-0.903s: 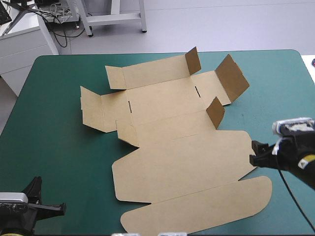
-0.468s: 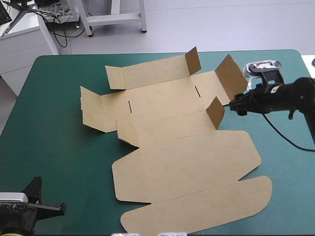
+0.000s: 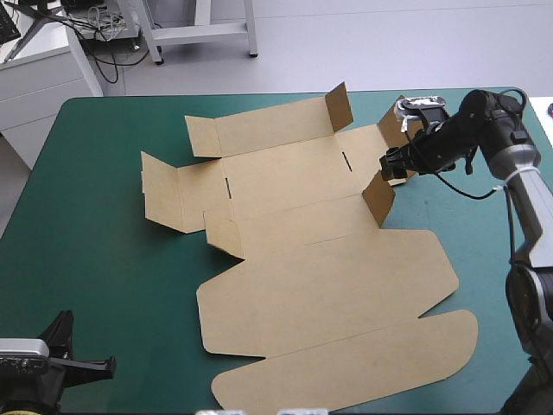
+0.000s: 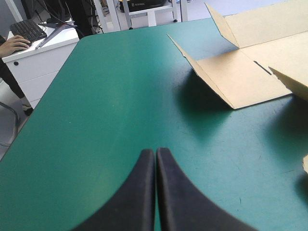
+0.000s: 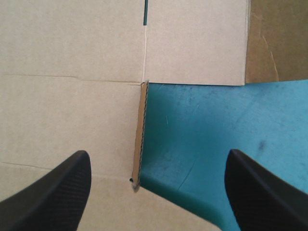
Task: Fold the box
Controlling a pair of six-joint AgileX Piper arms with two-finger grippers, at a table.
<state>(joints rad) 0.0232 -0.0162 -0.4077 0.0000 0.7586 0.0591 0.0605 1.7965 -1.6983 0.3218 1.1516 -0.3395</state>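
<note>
The box point(image 3: 302, 259) lies as a cut brown sheet across the middle of the high view, mostly flat on the teal-green desk point(image 3: 95, 225). Its broad lid panel spreads toward the lower centre, and a rounded tongue runs along the bottom edge of the frame. Several flaps stand up from the sheet: one at the upper centre, a large flap point(image 3: 410, 134) at the upper right, a short flap point(image 3: 378, 197) just right of centre, and a tilted one at the left end.

My right claw point(image 3: 390, 164) hangs in the upper right of the frame, over the right end of the box, between the large flap and the short flap. Its black fingers are spread wide and hold nothing. In the right wrist view the short flap shows its thin edge between them, with brown board on one side and bare cover on the other.

My left claw point(image 3: 86, 367) sits in the lower left corner. Its fingers are pressed together into one point, gripping nothing, over bare cover and well apart from the box
</note>
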